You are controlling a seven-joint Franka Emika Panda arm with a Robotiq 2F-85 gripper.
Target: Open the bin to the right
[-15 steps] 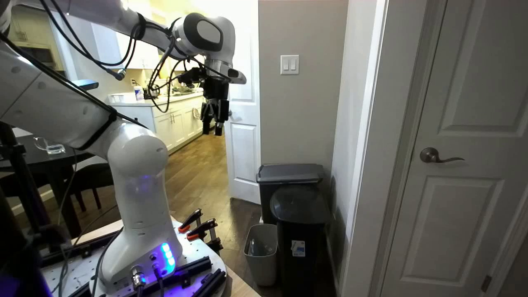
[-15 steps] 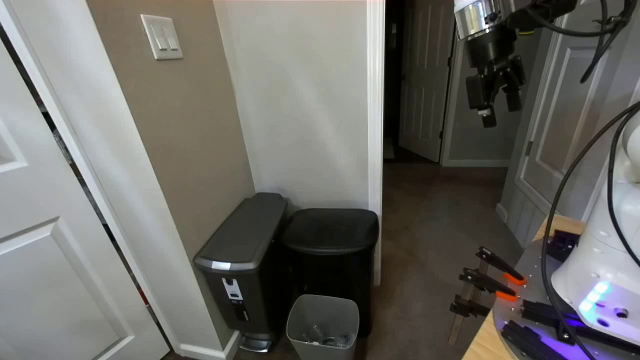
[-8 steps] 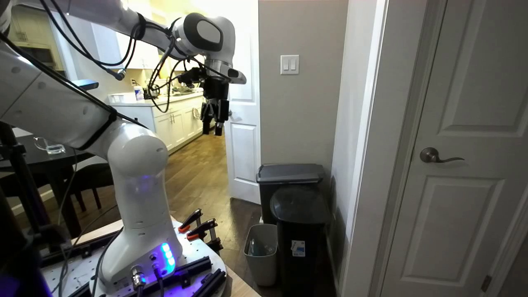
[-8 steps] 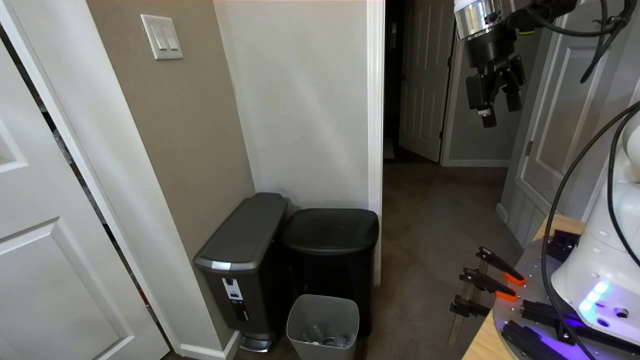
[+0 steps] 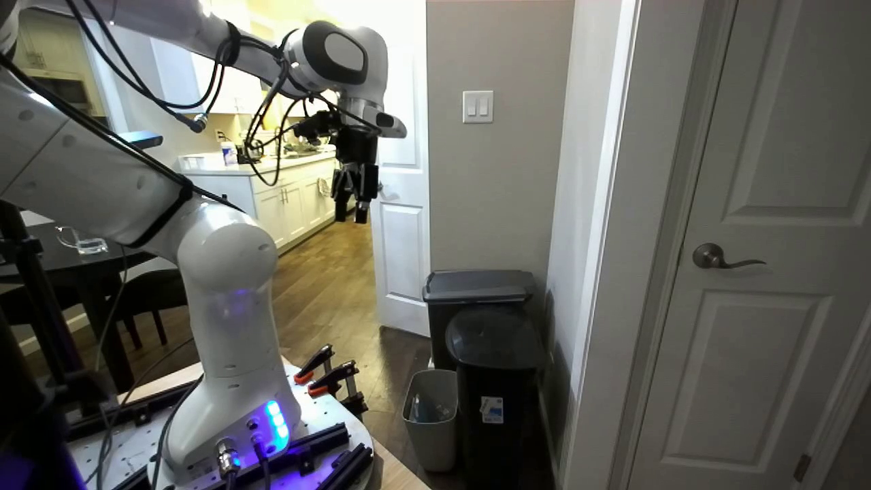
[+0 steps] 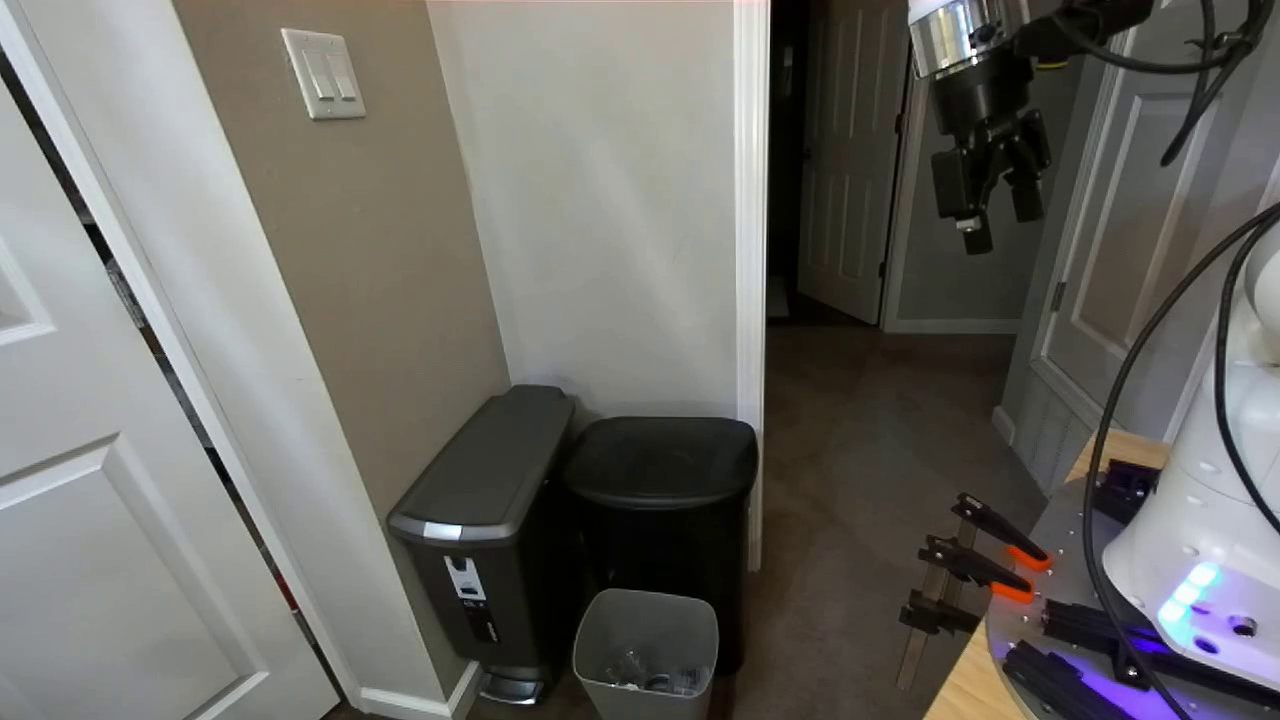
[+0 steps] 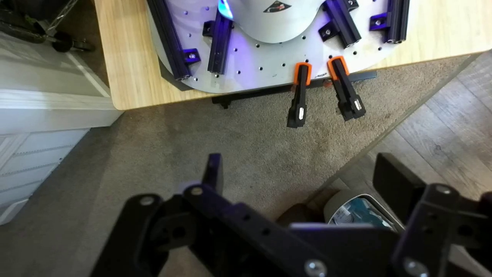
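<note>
The bin, tall and black with a flat dark lid, stands against the wall in both exterior views. Its lid is shut. In an exterior view it is the right one of two lidded bins. In the wrist view a dark rounded edge, perhaps this bin, is mostly hidden behind my gripper. My gripper points down, open and empty, high above the floor and well apart from the bins. It also shows in an exterior view, up and right of the bin, and in the wrist view.
A grey-lidded pedal bin stands beside the black bin. A small grey wastebasket stands in front of both. Clamps stick out from the robot's table edge. A wall corner and door frame bound the bins.
</note>
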